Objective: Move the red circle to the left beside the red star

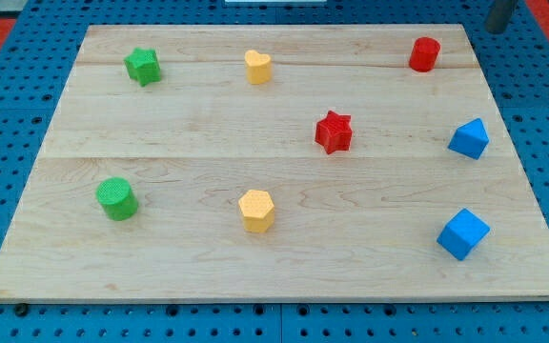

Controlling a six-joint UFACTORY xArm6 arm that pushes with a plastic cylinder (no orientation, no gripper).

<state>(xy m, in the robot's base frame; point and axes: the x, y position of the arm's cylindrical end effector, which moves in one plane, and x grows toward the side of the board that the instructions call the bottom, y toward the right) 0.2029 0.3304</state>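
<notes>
The red circle (425, 54) stands near the board's top right corner. The red star (334, 131) sits right of the board's centre, below and to the left of the circle, well apart from it. My tip (496, 28) shows at the view's top right, just beyond the board's top right corner, to the right of and slightly above the red circle. It touches no block.
A green star (143, 66) and a yellow heart (257, 67) sit along the top. A green circle (117, 199) and a yellow hexagon (256, 210) sit lower down. Two blue blocks (469, 139) (463, 233) stand by the right edge. The wooden board (189, 124) lies on a blue pegboard.
</notes>
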